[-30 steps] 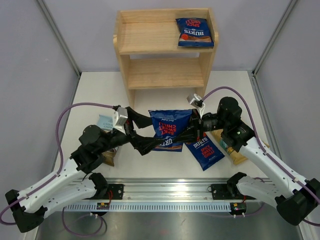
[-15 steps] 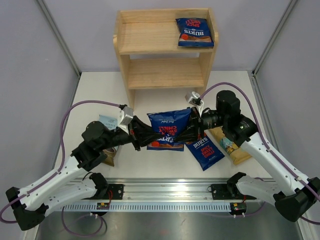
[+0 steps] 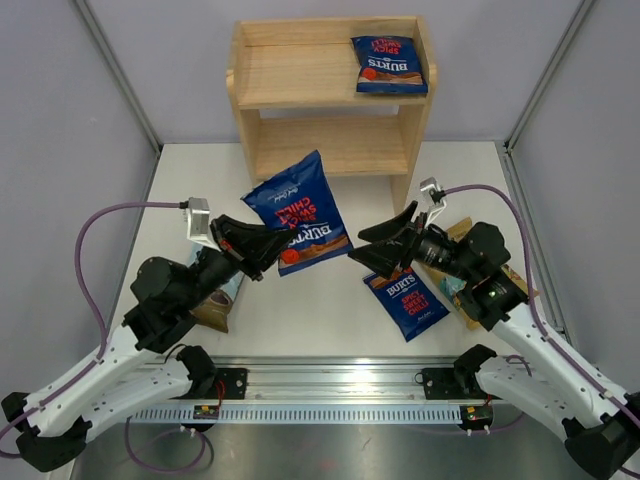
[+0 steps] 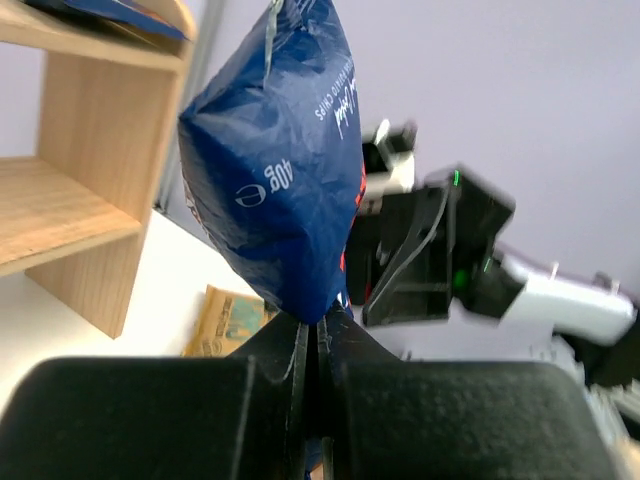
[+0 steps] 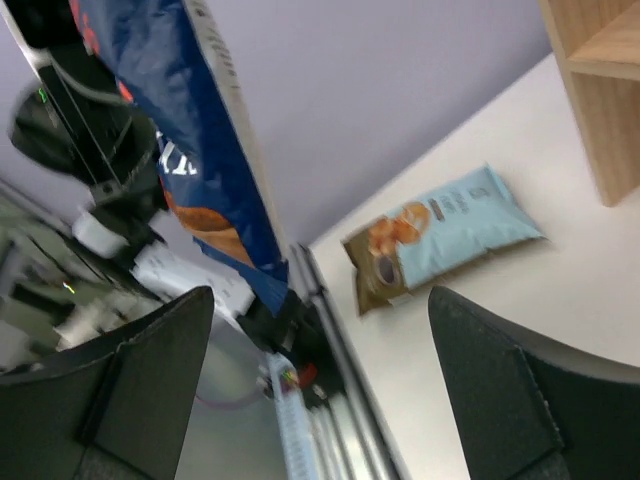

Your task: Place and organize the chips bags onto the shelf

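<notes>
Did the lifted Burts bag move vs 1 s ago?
Yes. The lifted bag shifted left and toward the shelf, held by the left gripper only.

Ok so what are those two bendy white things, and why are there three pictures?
Those are two robot arms, each ending in a two-finger pincer called a gripper. The big picture looks down from above; the other two come from a small camera on each wrist. The left gripper is pinching a dark blue chips bag by its corner, holding it up in the air. The right gripper is open and holds nothing. On the white table lie another dark blue bag, a pale blue bag and a tan bag. A third dark blue bag sits on top of the wooden shelf.
</notes>
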{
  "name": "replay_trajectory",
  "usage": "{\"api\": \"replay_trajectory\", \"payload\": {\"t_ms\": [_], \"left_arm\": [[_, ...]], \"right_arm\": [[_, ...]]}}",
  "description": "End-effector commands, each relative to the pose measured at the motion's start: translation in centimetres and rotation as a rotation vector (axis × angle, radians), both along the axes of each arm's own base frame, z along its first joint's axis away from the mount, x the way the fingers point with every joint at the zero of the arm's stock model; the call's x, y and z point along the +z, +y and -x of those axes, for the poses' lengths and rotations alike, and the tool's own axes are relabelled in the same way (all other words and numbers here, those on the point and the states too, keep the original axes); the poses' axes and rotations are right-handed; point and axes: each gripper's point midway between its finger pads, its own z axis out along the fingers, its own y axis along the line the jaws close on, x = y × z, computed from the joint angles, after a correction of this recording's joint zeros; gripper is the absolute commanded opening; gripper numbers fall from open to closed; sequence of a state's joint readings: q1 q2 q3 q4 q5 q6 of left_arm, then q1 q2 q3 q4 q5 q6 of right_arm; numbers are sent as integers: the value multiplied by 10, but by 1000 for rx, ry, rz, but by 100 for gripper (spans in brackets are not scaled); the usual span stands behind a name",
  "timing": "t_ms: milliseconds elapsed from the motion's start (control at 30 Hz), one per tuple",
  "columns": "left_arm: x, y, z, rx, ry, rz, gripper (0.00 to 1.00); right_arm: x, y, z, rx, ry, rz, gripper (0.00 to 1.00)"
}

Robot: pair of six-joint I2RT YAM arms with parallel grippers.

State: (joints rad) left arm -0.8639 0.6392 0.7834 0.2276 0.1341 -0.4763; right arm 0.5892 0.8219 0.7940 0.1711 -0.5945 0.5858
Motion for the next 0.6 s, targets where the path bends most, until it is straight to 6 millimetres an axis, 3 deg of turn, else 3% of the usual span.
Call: {"api": "replay_trajectory", "payload": {"t_ms": [0,100,133,233,467,567], "left_arm": [[39,25,-17,125,36,229,1],[45,32,-24,145,70,330,1],[47,35,-28,160,99,371,1],[49,38,-33,157,145,459,1],[38,44,-39,125,259,620,3],[37,60,-41,180,262,646,5]], "right_arm": [[33,6,-13,-6,167,-333,94],[37,22,2,69,112,-377,93],[45,31,17,106,83,-405,94],[63,39,31,125,-8,-473,94],[89,43,-1,14,18,-598,87],[90,47,-15,-33,67,-590,82]]}}
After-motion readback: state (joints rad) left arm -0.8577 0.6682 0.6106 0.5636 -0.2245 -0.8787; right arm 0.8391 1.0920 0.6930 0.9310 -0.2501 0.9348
